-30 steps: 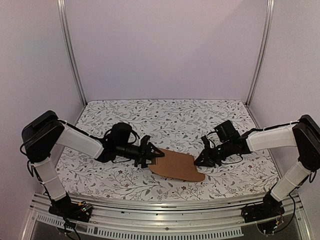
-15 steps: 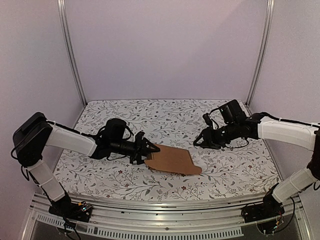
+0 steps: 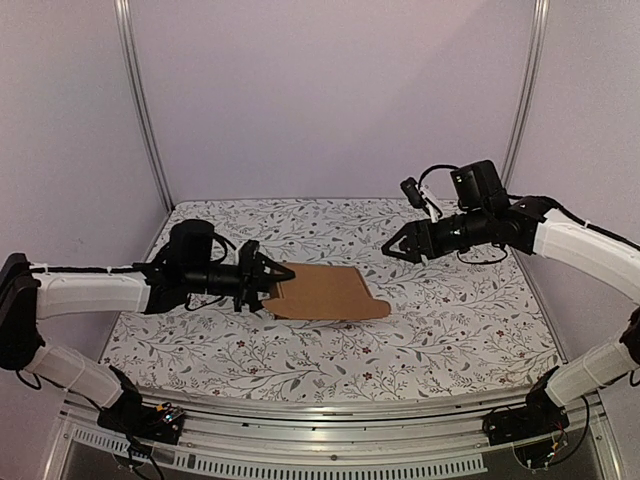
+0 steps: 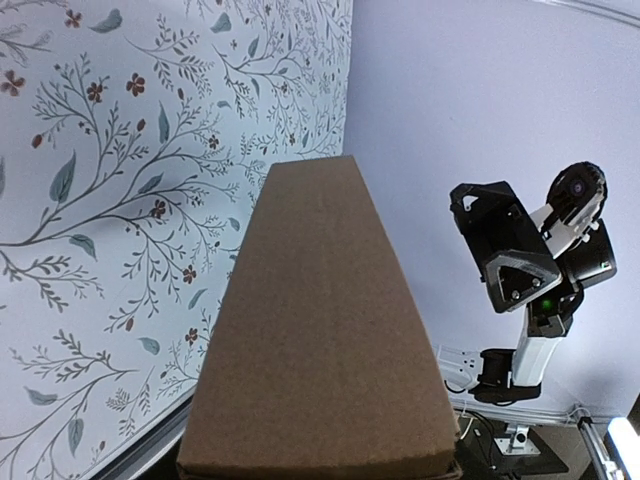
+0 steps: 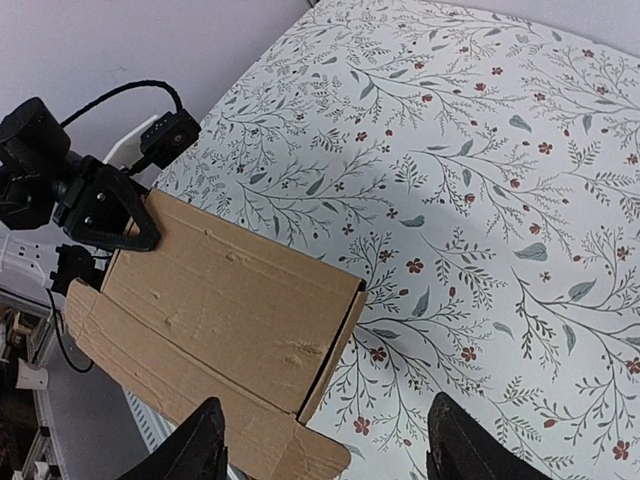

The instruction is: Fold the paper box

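The paper box [image 3: 328,291] is a slim brown cardboard shape held level just above the middle of the table, with a loose flap [image 5: 190,420] along its near side. My left gripper [image 3: 264,279] is shut on its left end. In the left wrist view the paper box [image 4: 320,330] fills the middle and hides my fingers. My right gripper [image 3: 394,249] hangs open above and to the right of the box, touching nothing. In the right wrist view its fingertips [image 5: 200,445] stand wide apart over the box's right end [image 5: 335,340].
A floral cloth [image 3: 440,330] covers the table. Metal posts [image 3: 145,110] stand at the back corners, with pale walls behind. A metal rail [image 3: 330,415] runs along the near edge. The right arm [image 4: 530,270] shows beyond the box in the left wrist view.
My right gripper has let go of the box's right end, opened, and risen back to the right. My left arm has drawn the box leftward and lifted it.
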Controlling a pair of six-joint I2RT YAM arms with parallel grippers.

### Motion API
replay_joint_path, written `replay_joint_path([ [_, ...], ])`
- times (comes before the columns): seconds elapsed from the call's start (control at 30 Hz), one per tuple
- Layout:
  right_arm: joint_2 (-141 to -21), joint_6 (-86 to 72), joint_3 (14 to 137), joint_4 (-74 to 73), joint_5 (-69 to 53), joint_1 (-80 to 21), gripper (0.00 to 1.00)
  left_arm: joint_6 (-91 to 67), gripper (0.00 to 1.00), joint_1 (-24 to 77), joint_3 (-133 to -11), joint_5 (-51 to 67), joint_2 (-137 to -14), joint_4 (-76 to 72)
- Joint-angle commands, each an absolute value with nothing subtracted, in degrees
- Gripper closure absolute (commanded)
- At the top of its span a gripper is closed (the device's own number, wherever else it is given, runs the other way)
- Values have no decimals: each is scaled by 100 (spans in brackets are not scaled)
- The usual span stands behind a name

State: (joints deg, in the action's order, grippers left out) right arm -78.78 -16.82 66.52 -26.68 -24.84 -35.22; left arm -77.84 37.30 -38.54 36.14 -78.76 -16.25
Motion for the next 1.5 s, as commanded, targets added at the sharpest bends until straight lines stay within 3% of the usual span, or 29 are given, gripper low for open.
replay_joint_path([
  [0.0,-7714,-880,6952,-2552,-2949,-3530,31,-7903,100,3470,-3652,3551,-7277,-1330],
  [0.2,-7271,178,6583,-2181,-3025,-3715,22,-8296,100,3196,-3247,3663,-6726,-1451],
  [0.33,-6763,1554,6174,-2105,-2657,-4263,6,-8617,100,3059,-3189,3836,-6529,-1492],
  [0.67,-6281,2877,5701,-1970,-1206,-4973,6,-9630,100,2696,-2931,4364,-6404,-2159],
  [1.13,-6662,3611,5815,-1461,164,-5642,31,-10209,100,2586,-2970,4618,-6466,-2755],
  [1.47,-7224,3841,6174,-1272,482,-5756,55,-10243,100,2586,-2978,4603,-6454,-2808],
])
